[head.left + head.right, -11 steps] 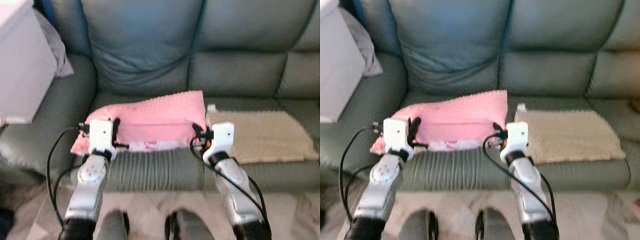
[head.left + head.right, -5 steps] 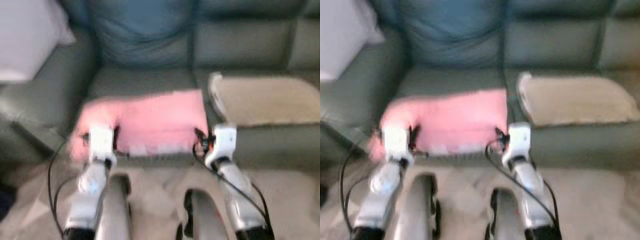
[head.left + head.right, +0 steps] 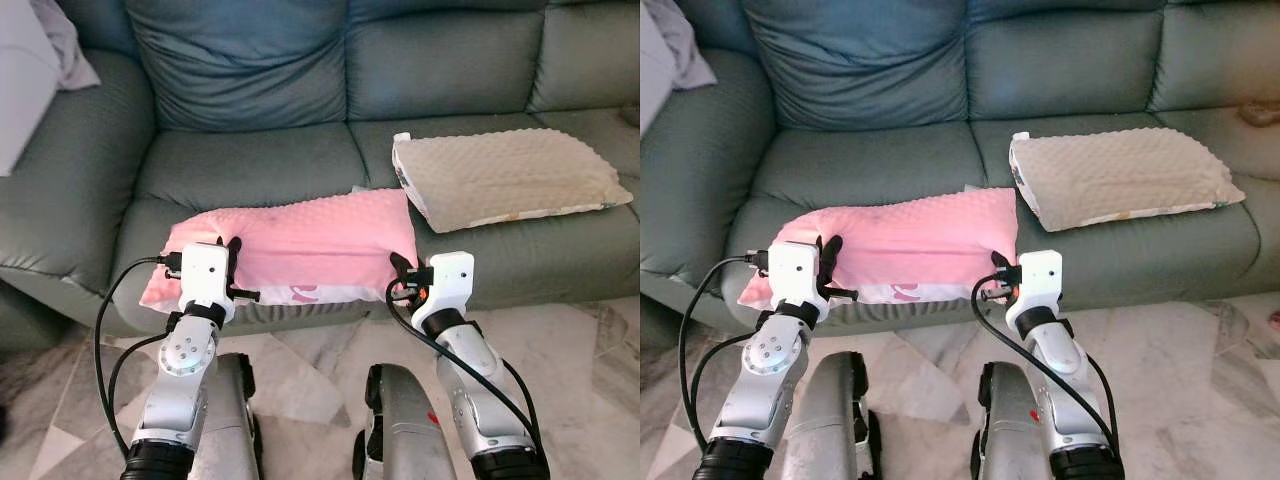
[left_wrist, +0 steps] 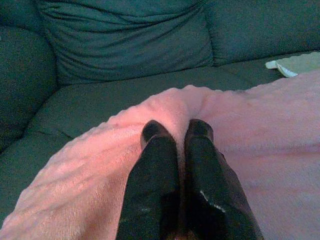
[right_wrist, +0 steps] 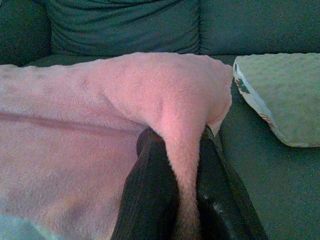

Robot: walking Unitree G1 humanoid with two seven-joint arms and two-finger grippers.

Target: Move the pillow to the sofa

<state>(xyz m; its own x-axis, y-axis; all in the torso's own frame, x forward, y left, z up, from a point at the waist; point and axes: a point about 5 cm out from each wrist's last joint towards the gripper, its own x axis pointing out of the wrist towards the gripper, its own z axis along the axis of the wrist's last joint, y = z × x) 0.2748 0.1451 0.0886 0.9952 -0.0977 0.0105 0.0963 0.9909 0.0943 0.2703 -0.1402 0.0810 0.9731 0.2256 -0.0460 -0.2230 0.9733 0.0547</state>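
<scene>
A pink dotted pillow is held over the front of the grey-green sofa's left seat, its near edge hanging over the seat's front. My left gripper is shut on the pillow's left end; in the left wrist view the fingers pinch a fold of pink fabric. My right gripper is shut on the pillow's right end, and its fingertips clamp a pink flap.
A beige dotted pillow lies on the middle seat, just right of the pink one. A white and grey cloth rests on the left armrest. Marble floor runs under the sofa front, with my feet close to it.
The camera has drawn back and tilted, so more of the sofa and floor shows. Both grippers still hold the pink pillow's ends; the pillow is lower than it was.
</scene>
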